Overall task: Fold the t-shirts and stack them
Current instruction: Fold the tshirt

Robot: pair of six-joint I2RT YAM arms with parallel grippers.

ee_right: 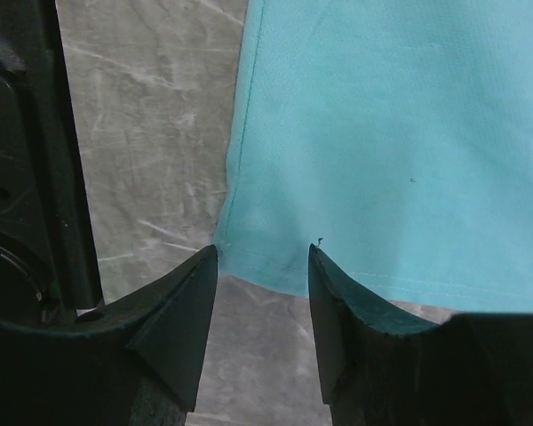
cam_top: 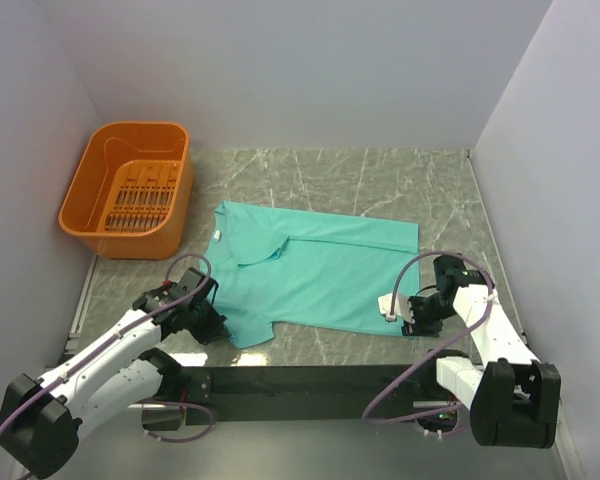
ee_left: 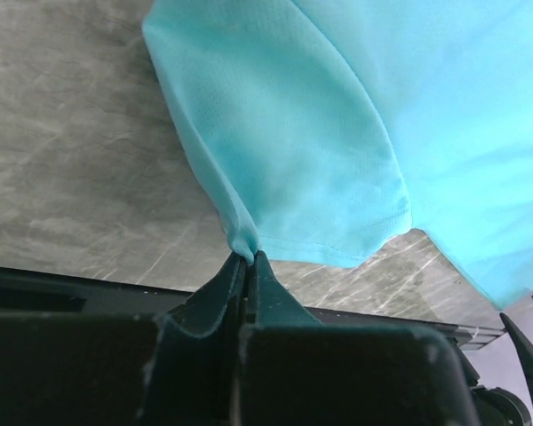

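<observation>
T-shirt (cam_top: 320, 270) lies flat on the tabletop (cam_top: 380, 175), long way sideways, collar nearer the left fingers (ee_left: 222, 297), which pinch its sleeve edge. Right fingers (ee_right: 182, 311) are spread at its hem corner, with tabletop showing just outside them.

Lab test cell, plain white walls (cam_top: 280, 70), marble-look tabletop (cam_top: 380, 180)
</observation>
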